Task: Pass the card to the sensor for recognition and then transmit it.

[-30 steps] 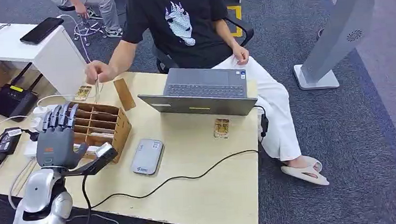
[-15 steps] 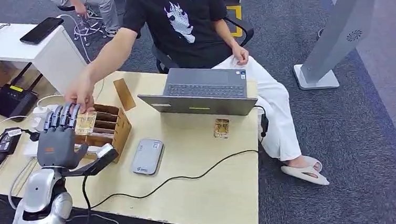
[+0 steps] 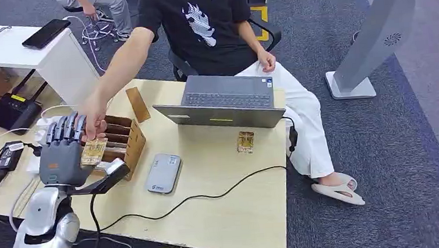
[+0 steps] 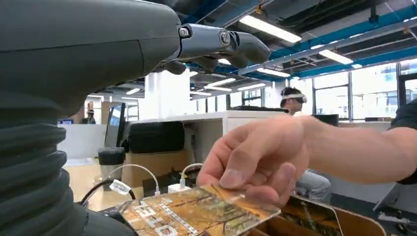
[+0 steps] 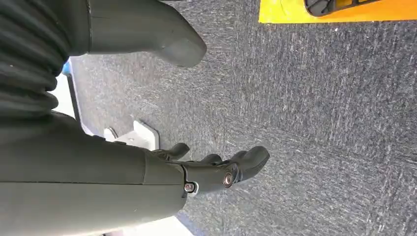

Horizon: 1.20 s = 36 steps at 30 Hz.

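Observation:
My left hand (image 3: 62, 155) is raised over the table's left side, its fingers (image 4: 221, 45) straight and spread and the thumb stuck out sideways. A person's hand (image 3: 94, 118) holds a yellow patterned card (image 3: 93, 151) against the palm side of it. The left wrist view has the same card (image 4: 196, 212) pinched in the person's fingers (image 4: 258, 157), just below my fingers; my hand does not grip it. The grey card sensor (image 3: 163, 173) lies flat on the table to the right of my hand. My right hand (image 5: 211, 173) hangs over the carpet, loosely open and holding nothing.
A wooden slotted card box (image 3: 122, 139) stands right behind my left hand. A laptop (image 3: 227, 103) sits in front of the seated person, with a second card (image 3: 245, 141) lying near it. A black cable (image 3: 210, 192) runs across the table (image 3: 229, 216). Power strips and cables (image 3: 9, 156) crowd the left edge.
The person's hand has come from the table's far edge, over the wooden box, and down to my left palm with the card. My left hand has hardly moved.

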Each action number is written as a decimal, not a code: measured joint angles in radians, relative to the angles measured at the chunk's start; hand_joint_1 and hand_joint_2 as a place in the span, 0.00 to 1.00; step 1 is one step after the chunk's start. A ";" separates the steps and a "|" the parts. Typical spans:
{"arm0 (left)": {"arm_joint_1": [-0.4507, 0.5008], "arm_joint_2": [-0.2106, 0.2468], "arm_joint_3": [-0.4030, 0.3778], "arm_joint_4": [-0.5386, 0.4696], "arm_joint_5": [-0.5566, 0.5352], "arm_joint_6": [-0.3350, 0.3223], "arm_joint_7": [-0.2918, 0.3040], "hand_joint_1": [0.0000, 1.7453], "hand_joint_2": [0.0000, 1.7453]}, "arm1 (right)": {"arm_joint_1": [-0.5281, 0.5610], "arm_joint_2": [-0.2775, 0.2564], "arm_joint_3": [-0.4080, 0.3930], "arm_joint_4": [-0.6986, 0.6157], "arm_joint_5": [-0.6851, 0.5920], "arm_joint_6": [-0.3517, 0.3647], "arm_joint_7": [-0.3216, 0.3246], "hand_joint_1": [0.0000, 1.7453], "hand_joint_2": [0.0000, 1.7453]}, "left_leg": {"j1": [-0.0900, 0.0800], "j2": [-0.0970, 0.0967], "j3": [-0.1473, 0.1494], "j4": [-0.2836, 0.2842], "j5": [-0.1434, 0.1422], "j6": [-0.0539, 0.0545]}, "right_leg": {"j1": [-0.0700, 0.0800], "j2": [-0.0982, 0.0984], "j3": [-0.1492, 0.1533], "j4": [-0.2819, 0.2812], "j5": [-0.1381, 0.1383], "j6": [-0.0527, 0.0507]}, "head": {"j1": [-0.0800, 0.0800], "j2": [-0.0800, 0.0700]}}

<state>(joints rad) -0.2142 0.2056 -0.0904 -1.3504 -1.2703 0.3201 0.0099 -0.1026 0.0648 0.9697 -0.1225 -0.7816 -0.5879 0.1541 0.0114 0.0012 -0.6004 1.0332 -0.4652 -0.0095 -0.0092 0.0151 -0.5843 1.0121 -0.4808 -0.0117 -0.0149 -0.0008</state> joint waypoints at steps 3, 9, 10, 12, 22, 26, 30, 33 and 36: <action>0.000 0.003 0.000 -0.004 -0.036 0.072 0.009 0.00 1.00 | 0.000 0.000 0.010 0.000 -0.004 0.000 0.000 0.00 1.00 | 0.000 0.000 0.000 0.000 0.000 0.000 | 0.000 0.000 0.000 0.000 0.000 0.000 | 0.000 0.000; 0.000 -0.010 0.000 -0.034 0.049 0.141 -0.044 1.00 1.00 | 0.000 0.000 0.021 0.000 -0.010 -0.002 0.000 0.00 1.00 | 0.000 0.000 0.000 0.000 0.000 0.000 | 0.000 0.000 0.000 0.000 0.000 0.000 | 0.000 0.000; 0.000 -0.016 0.000 -0.037 0.056 0.142 -0.053 1.00 1.00 | 0.000 0.000 0.021 0.000 -0.011 -0.003 0.000 0.00 1.00 | 0.000 0.000 0.000 0.000 0.000 0.000 | 0.000 0.000 0.000 0.000 0.000 0.000 | 0.000 0.000; 0.000 -0.024 0.000 -0.038 0.059 0.148 -0.059 1.00 1.00 | -0.001 0.000 0.022 0.000 -0.013 -0.003 0.000 0.00 1.00 | 0.000 0.000 0.000 0.000 0.000 0.000 | 0.000 0.000 0.000 0.000 0.000 0.000 | 0.000 0.000; 0.000 -0.040 0.000 -0.042 0.060 0.159 -0.064 1.00 1.00 | 0.000 0.000 0.022 0.000 -0.015 -0.003 0.000 0.00 1.00 | 0.000 0.000 0.000 0.000 0.000 0.000 | 0.000 0.000 0.000 0.000 0.000 0.000 | 0.000 0.000; 0.001 -0.042 0.000 -0.042 0.060 0.159 -0.064 1.00 1.00 | -0.001 0.000 0.023 0.000 -0.015 -0.003 0.000 0.00 1.00 | 0.000 0.000 0.000 0.000 0.000 0.000 | 0.000 0.000 0.000 0.000 0.000 0.000 | 0.000 0.000; 0.001 -0.042 0.000 -0.042 0.060 0.159 -0.065 1.00 1.00 | 0.000 0.000 0.023 0.000 -0.016 -0.003 -0.002 0.00 1.00 | 0.000 0.000 0.000 0.000 0.000 0.000 | 0.000 0.000 0.000 0.000 0.000 0.000 | 0.000 0.000; 0.001 -0.042 0.000 -0.042 0.060 0.159 -0.066 1.00 1.00 | 0.000 0.000 0.023 0.000 -0.017 -0.003 -0.002 0.00 1.00 | 0.000 0.000 0.000 0.000 0.000 0.000 | 0.000 0.000 0.000 0.000 0.000 0.000 | 0.000 0.000; 0.001 -0.042 0.000 -0.042 0.060 0.159 -0.066 1.00 1.00 | 0.000 0.000 0.024 0.000 -0.019 -0.003 -0.002 0.00 1.00 | 0.000 0.000 0.000 0.000 0.000 0.000 | 0.000 0.000 0.000 0.000 0.000 0.000 | 0.000 0.000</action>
<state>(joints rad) -0.2134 0.1633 -0.0908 -1.3924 -1.2108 0.4791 -0.0561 -0.1031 0.0645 0.9937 -0.1228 -0.8003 -0.5905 0.1526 0.0114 0.0011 -0.6005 1.0332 -0.4652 -0.0095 -0.0092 0.0148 -0.5841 1.0121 -0.4809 -0.0116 -0.0149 -0.0008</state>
